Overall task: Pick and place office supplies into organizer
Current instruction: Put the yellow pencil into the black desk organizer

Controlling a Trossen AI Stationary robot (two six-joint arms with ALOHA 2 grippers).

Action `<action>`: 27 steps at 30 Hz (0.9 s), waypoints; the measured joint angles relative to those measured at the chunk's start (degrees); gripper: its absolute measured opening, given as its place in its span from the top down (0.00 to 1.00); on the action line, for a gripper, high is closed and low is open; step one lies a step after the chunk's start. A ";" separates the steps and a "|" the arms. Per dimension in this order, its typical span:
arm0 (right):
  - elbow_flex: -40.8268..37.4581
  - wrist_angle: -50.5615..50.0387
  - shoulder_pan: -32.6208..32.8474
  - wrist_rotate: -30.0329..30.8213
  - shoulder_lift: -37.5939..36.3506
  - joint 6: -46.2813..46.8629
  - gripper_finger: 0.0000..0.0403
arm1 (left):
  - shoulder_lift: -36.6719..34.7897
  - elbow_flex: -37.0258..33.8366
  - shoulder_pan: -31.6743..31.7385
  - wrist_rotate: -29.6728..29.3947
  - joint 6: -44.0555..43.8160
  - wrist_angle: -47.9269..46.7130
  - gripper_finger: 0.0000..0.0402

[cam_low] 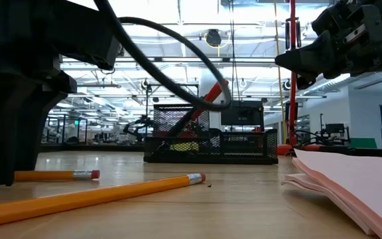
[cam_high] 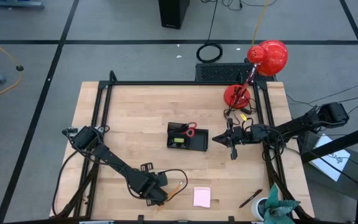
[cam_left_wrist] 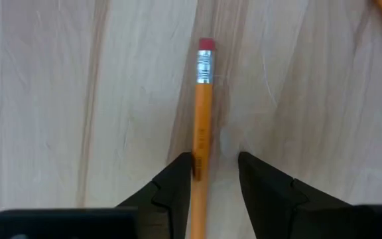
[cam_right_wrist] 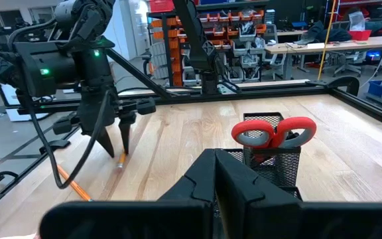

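— Where is the left hand [cam_left_wrist: 214,174] seen?
— It is lowered onto the bench [cam_high: 135,118] near the front edge, its fingers [cam_left_wrist: 178,179] parted around an orange pencil [cam_left_wrist: 203,126]; one finger is touching the shaft, the other is just beside it. A second pencil [cam_low: 91,197] is seen lying close by, and a pink sticky-note pad [cam_high: 202,196] beside that.

— And the right hand [cam_right_wrist: 216,174]?
— It is held above the bench just beside the black organizer [cam_high: 188,137], its fingers pressed together with nothing between them. Red-handled scissors [cam_right_wrist: 274,133] are stood upright in the organizer's taller section. A dark pen [cam_high: 250,199] is left near the front right corner
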 joint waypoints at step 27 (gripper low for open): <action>0.00 -0.17 0.00 0.00 0.00 0.00 0.99 | -0.72 -7.68 0.85 -3.49 -0.91 10.53 0.69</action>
